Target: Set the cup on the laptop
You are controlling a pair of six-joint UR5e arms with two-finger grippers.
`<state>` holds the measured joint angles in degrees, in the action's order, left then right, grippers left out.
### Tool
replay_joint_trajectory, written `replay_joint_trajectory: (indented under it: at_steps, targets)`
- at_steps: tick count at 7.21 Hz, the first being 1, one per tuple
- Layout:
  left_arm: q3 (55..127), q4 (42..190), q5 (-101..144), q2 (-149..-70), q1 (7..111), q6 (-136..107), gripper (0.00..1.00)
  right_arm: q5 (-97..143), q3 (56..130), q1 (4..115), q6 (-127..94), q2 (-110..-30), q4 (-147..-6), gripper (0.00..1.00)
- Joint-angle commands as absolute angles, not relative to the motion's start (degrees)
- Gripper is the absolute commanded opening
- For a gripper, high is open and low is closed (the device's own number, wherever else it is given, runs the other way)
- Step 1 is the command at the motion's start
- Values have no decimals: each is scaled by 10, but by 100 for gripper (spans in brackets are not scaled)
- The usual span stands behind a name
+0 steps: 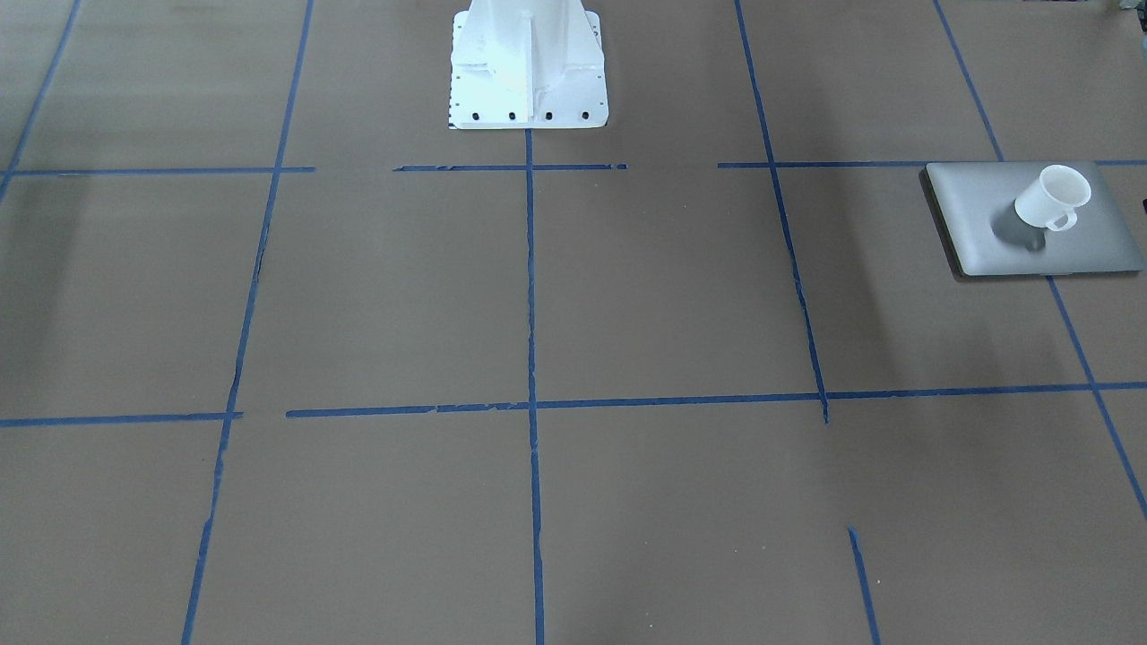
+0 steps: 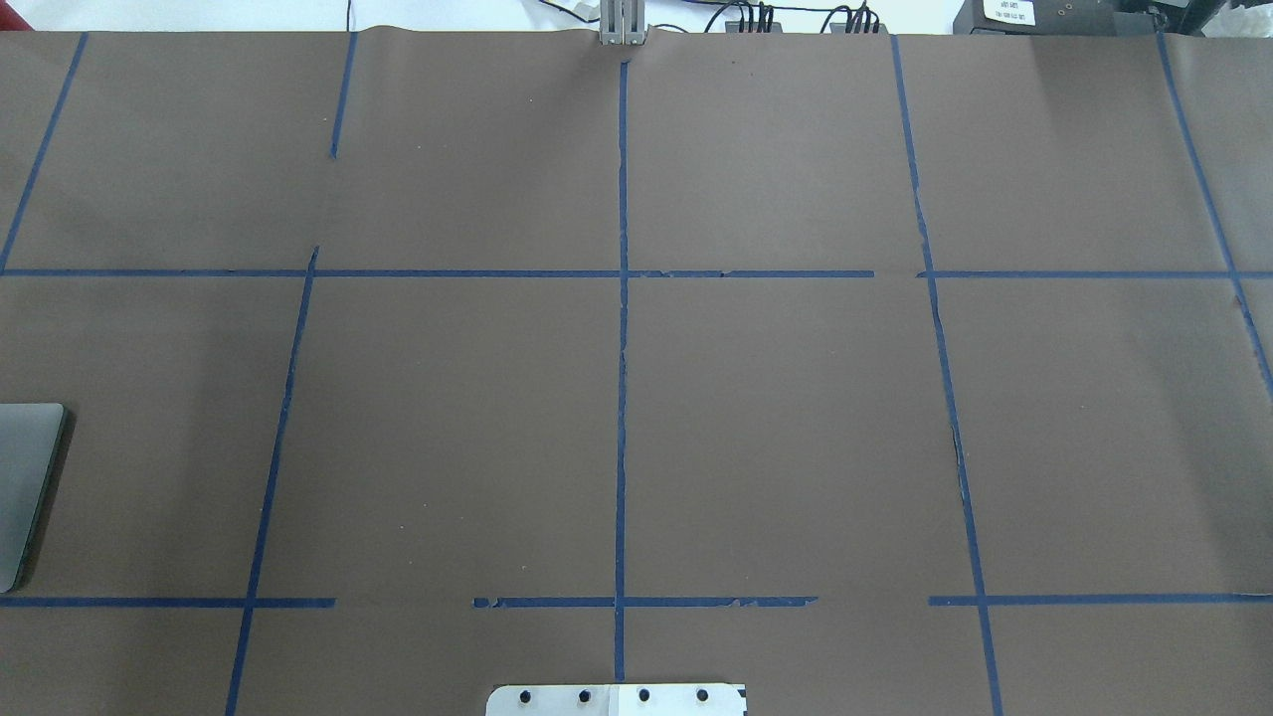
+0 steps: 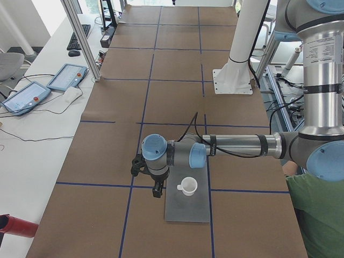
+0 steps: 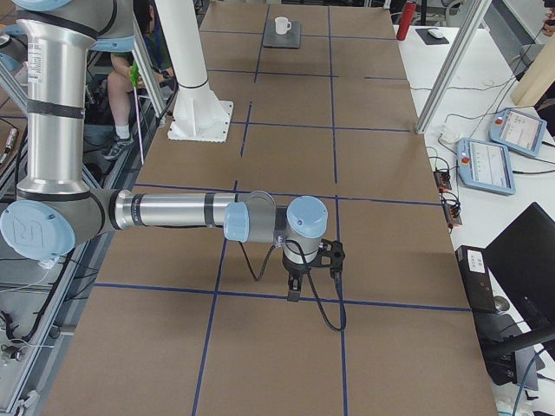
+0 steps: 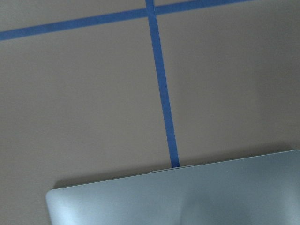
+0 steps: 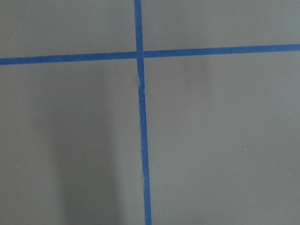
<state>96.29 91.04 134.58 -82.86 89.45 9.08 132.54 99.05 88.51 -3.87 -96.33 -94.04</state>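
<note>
Jaws unreadable both sides; cup (image 1: pixel 1050 199) stands upright on laptop (image 1: pixel 972 193).

Obstacles — cup (image 1: pixel 1053 199) on laptop (image 1: pixel 977 197), left tool (image 3: pixel 157 193) beside

- This is a robotics lab. Two grey industrial arms with blue joint caps, the left arm (image 3: pixel 242 145) and the right arm (image 4: pixel 165 211), reach out over one long table (image 3: pixel 177 70).
- The table is papered brown and marked into squares with blue tape (image 1: pixel 530 287) (a test grid, not furniture).
- A white bolted pedestal (image 1: pixel 527 63) stands at the table's near edge, by the robot.
- Along the far side runs a white bench (image 3: pixel 32 161) with teach pendants (image 4: pixel 487 165) and a keyboard (image 3: pixel 72 43).
- Aluminium frame posts (image 3: pixel 92 67) rise at the table's far edge, and cables (image 2: pixel 751 15) trail beyond it.
</note>
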Motion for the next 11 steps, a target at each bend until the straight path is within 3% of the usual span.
replay_joint_trajectory:
  at_steps: [1,11]
  targets:
    - [993,883,1346,-824,936,102,100,1325,991,885,-39,-963,-940,100]
    - [983,896,1346,-826,938,-1,100,1325,991,885,-39,-963,-940,100]
